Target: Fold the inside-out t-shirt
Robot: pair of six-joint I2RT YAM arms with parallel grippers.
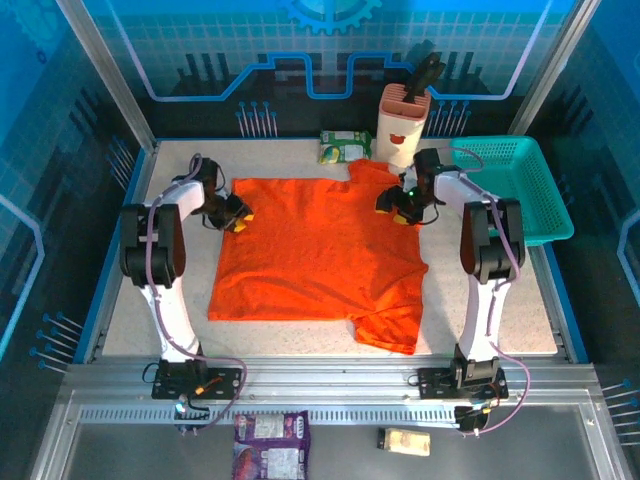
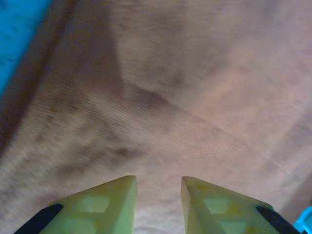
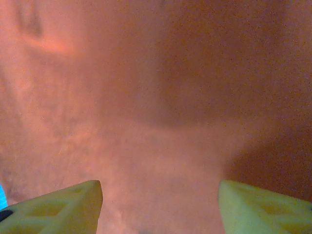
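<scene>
The inside-out t-shirt (image 1: 320, 250) lies spread flat on the table, bright orange, with one sleeve toward the near right and another at the far edge. My left gripper (image 1: 240, 215) is moving at the shirt's far left edge. In the left wrist view its jaws (image 2: 158, 181) stand a little apart, close above the cloth (image 2: 195, 97). My right gripper (image 1: 403, 210) is over the shirt's far right part, near the sleeve. In the right wrist view it (image 3: 160, 187) is wide open, with orange cloth (image 3: 161, 97) right under it and nothing pinched.
A teal mesh basket (image 1: 520, 185) stands at the far right beside the right arm. Behind the shirt are a white holder (image 1: 403, 125) with a dark tool and a green packet (image 1: 343, 146). A purple bag (image 1: 271, 443) and a small packet (image 1: 405, 441) lie below the table's front rail.
</scene>
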